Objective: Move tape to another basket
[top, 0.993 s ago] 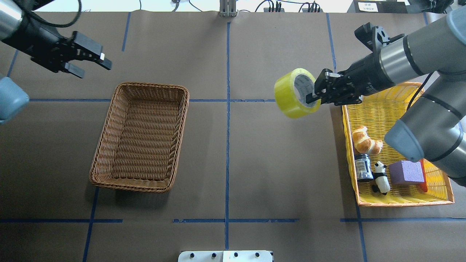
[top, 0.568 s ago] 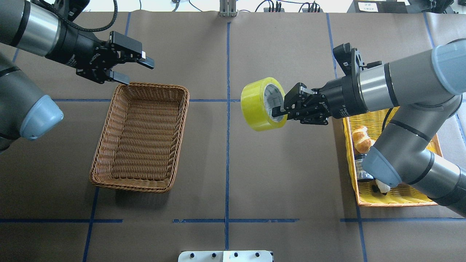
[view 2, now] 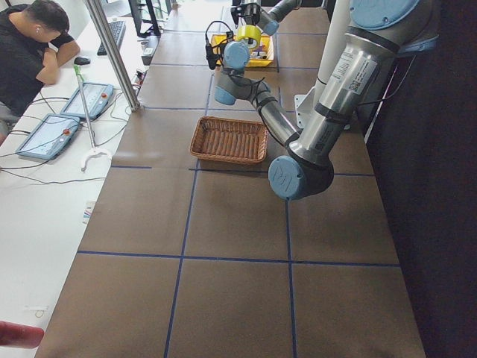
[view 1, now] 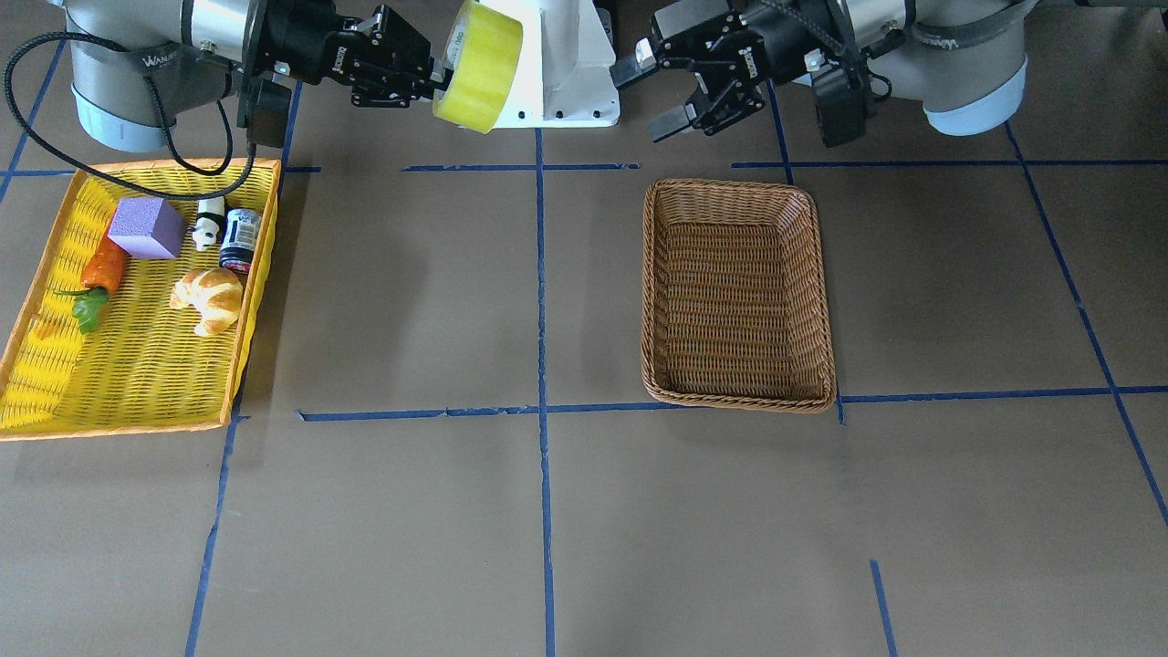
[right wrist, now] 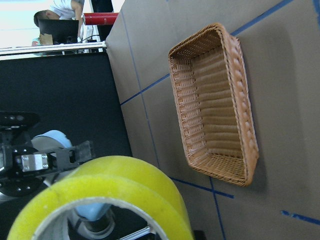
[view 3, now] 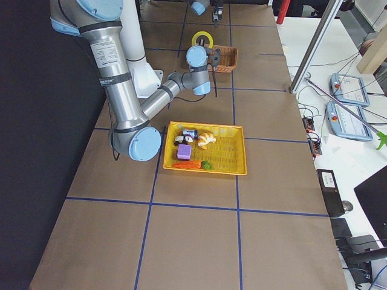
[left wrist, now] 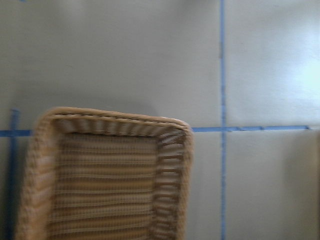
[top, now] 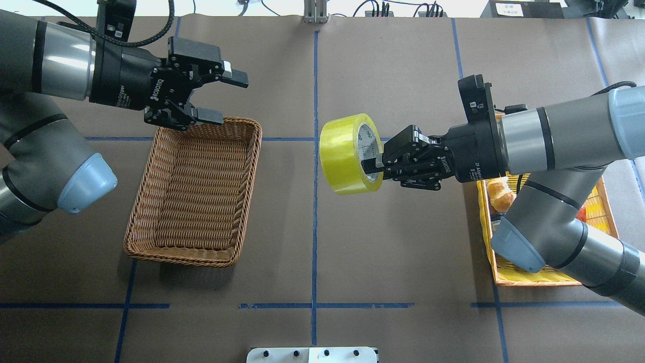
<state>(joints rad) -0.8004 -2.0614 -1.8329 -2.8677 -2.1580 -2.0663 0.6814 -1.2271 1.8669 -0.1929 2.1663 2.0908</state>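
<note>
The yellow tape roll (top: 347, 154) hangs in the air over the table's middle blue line, held on edge. My right gripper (top: 375, 164) is shut on the roll's wall, with one finger inside the white printed core. The tape also shows in the front view (view 1: 479, 68) and fills the bottom of the right wrist view (right wrist: 115, 195). The brown wicker basket (top: 252, 151) lies empty on the left half of the table, a gap away from the tape. My left gripper (top: 227, 98) is open and empty, above the basket's far edge. The left wrist view shows that basket's corner (left wrist: 115, 117).
The yellow orange-rimmed tray (view 1: 137, 365) sits at the robot's right side. It holds a croissant (view 1: 210, 297), a purple block (view 1: 146, 228), a small jar (view 1: 241, 237), a panda figure (view 1: 210, 224) and a carrot (view 1: 100, 274). An operator sits at a side desk (view 2: 30, 45).
My right arm has carried the tape leftward from beside the yellow tray to the table's middle line. My left arm has moved right to the brown basket's far edge, still open.
</note>
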